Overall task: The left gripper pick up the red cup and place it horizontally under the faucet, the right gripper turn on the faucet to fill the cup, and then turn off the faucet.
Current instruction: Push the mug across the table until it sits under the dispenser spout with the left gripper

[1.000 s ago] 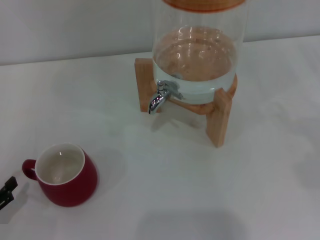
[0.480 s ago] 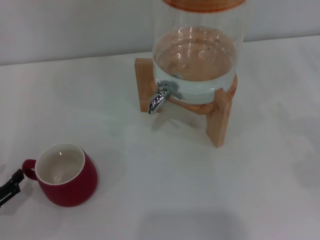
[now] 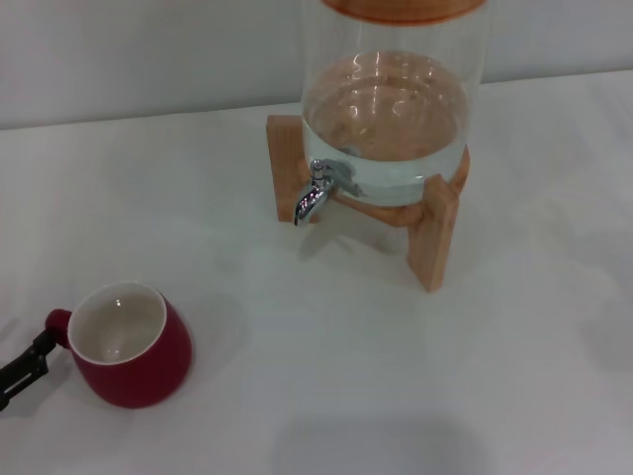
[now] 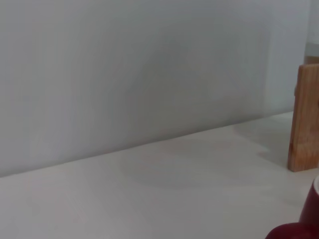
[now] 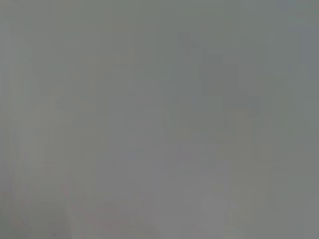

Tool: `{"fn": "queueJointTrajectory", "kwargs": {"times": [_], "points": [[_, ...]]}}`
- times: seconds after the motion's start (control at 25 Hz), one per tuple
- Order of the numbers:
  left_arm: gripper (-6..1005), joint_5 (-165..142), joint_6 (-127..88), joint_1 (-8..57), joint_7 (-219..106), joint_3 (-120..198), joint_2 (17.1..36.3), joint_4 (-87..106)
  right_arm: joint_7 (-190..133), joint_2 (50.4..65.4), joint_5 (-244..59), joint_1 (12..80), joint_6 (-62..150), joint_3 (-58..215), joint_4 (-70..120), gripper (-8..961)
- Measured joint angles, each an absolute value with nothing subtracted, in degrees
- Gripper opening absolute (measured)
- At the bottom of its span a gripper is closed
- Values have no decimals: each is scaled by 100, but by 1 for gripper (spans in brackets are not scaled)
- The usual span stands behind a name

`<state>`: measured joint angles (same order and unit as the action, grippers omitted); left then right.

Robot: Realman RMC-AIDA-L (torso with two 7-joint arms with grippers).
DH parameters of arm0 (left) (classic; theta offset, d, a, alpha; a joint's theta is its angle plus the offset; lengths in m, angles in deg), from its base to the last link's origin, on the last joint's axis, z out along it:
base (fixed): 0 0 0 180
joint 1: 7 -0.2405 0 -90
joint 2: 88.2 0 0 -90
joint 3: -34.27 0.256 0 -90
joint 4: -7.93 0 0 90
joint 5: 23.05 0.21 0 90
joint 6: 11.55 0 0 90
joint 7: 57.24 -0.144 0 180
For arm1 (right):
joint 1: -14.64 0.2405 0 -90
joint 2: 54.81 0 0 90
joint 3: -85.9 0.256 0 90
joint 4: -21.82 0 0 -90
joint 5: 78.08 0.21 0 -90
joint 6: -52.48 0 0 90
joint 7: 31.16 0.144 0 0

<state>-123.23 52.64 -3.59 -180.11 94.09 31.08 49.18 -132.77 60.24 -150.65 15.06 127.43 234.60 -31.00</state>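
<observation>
- The red cup (image 3: 127,344) stands upright on the white table (image 3: 326,376), mouth up, its cream-white inside bare to the head view. Taking the glass dispenser jar (image 3: 394,99) as the landmark, the cup sits well apart from it, toward the robot and off to the robot's left.
- The cup's small loop handle points away from the jar, toward the left edge of the head view.
- The left gripper (image 3: 28,364) comes in low from that same edge, on the far side of the cup from the jar. Only a slim black finger shows, its tip right at the handle; whether it touches the handle cannot be told.
- Whether that gripper's fingers are spread or pressed together cannot be told either, since only one of them is in sight.
- The faucet (image 3: 316,191) is a small chrome spigot at the foot of the jar, on the side facing the robot, with its spout curving down toward the table. Nothing stands beneath it.
- The jar rests on a light wooden stand (image 3: 433,230) and holds clear water in its lower part.
- In the left wrist view, a sliver of the red cup (image 4: 299,224) shows at the picture's edge, with one leg of the wooden stand (image 4: 304,119) beyond it and a pale wall behind.
- The right gripper appears in no view; the right wrist view gives only a flat grey surface.
</observation>
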Motion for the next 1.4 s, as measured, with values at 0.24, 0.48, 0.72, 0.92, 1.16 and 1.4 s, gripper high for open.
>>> {"fn": "queueJointTrajectory", "kwargs": {"times": [0.24, 0.48, 0.72, 0.92, 1.16, 1.4], "points": [[842, -12323, 5240, -250, -18011, 9427, 3115, 4818, -13301, 6019, -15065, 1539, 12723, 23460, -3100, 722], [843, -12316, 5233, -163, -18011, 9427, 3111, 4780, -13308, 6016, -15052, 1542, 12710, 23466, -3099, 722], [843, -12269, 5164, -101, -18011, 9424, 3107, 4769, -13311, 6025, -15049, 1543, 12709, 23520, -3091, 722], [842, -12236, 5163, -93, -18011, 9421, 3107, 4765, -13311, 6028, -15049, 1544, 12709, 23529, -3091, 722], [842, -12233, 5133, -88, -18011, 9421, 3106, 4721, -13315, 6024, -15022, 1543, 12710, 23531, -3090, 722], [843, -12174, 5104, -85, -18011, 9421, 3107, 4720, -13316, 6024, -15008, 1543, 12721, 23531, -3091, 722]]}}
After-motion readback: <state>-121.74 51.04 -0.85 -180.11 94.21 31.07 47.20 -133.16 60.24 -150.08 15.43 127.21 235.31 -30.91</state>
